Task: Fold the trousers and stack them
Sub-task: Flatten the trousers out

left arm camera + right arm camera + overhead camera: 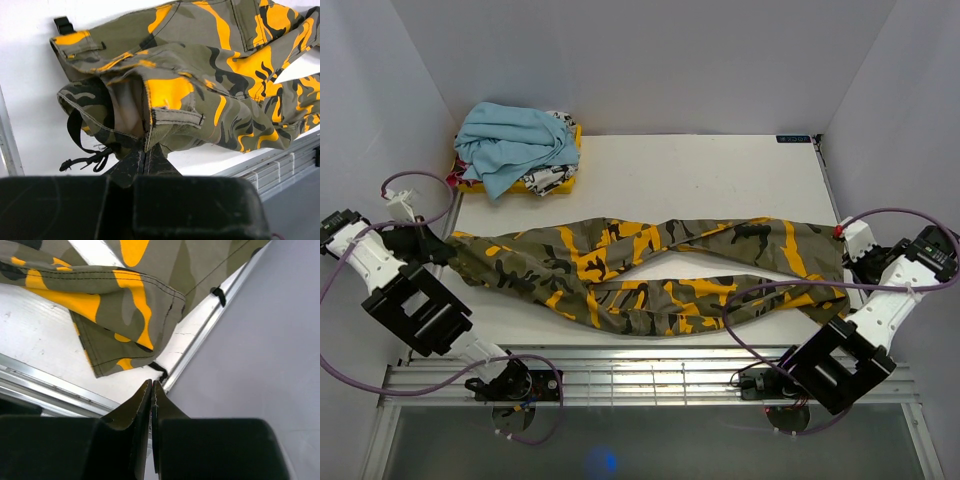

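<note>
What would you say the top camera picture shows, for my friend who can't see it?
Camouflage trousers lie stretched across a white table, the left arm at one end and the right arm at the other. A clothes pile with a light blue garment on top sits in the far left corner.

The long fabric trousers show olive-green camouflage with yellow-orange and black blotches. A crumpled cloth garment is light blue; the flat table white.
</note>
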`<state>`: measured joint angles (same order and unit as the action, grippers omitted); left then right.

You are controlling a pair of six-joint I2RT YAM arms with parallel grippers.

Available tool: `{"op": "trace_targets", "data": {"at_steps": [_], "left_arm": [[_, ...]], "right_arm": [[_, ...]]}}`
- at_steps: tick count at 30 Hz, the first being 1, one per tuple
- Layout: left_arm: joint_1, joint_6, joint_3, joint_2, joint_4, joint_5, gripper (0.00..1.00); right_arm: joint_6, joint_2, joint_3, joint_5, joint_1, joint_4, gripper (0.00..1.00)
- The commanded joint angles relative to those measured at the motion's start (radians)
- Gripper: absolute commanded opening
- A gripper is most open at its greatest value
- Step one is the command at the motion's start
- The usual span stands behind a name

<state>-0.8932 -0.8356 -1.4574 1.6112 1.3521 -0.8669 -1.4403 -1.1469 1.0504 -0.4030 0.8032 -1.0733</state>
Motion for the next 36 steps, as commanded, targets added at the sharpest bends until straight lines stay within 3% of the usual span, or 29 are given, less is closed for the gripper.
{"op": "trace_targets", "data": {"at_steps": [1,9,11,12,13,14,17,19,22,24,28,29,33,36], "left_arm": [[-0.006,0.044,-0.057,-0.036,0.051,-0.021,0.0],[-0.027,0.066,-0.066,-0.149,0.05,-0.047,0.0],[-0.026,0.093,-0.073,-0.14,0.05,-0.073,0.0],[-0.026,0.108,-0.077,-0.108,0.05,-0.083,0.0],[-0.026,0.109,-0.077,-0.108,0.05,-0.083,0.0],[-0.026,0.113,-0.069,-0.099,0.05,-0.083,0.0],[-0.026,0.128,-0.055,-0.048,0.05,-0.084,0.0],[-0.024,0.124,-0.052,-0.024,0.05,-0.081,0.0],[-0.021,0.118,-0.05,-0.005,0.048,-0.072,0.0],[-0.019,0.113,-0.04,0.001,0.05,-0.066,0.0],[-0.021,0.095,-0.005,-0.002,0.045,-0.047,0.0],[-0.02,0.102,0.002,-0.002,0.039,-0.038,0.0],[-0.019,0.176,0.017,0.016,-0.001,-0.02,0.0],[-0.019,0.236,-0.012,0.065,0.004,-0.035,0.0]], "right_arm": [[-0.06,0.001,0.074,-0.049,0.022,0.03,0.08],[-0.063,-0.016,0.224,-0.212,0.116,0.001,0.08],[-0.201,-0.052,0.24,-0.218,0.1,-0.144,0.08],[-0.329,-0.053,0.167,-0.186,0.082,-0.236,0.3],[-0.33,-0.053,0.166,-0.186,0.082,-0.237,0.3],[-0.38,-0.033,0.117,-0.174,0.082,-0.235,0.42],[-0.625,0.111,-0.137,-0.132,0.082,-0.133,0.61],[-0.812,0.234,-0.299,-0.144,0.082,-0.058,0.66],[-1.007,0.344,-0.406,-0.2,0.062,-0.047,0.76],[-1.045,0.393,-0.483,-0.217,0.01,-0.039,0.81],[-0.95,0.449,-0.563,-0.237,-0.11,0.076,0.83],[-0.831,0.444,-0.555,-0.237,-0.146,0.131,0.83],[-0.47,0.255,-0.437,-0.159,-0.395,0.256,0.84],[-0.373,0.149,-0.359,-0.136,-0.478,0.278,0.9]]}}
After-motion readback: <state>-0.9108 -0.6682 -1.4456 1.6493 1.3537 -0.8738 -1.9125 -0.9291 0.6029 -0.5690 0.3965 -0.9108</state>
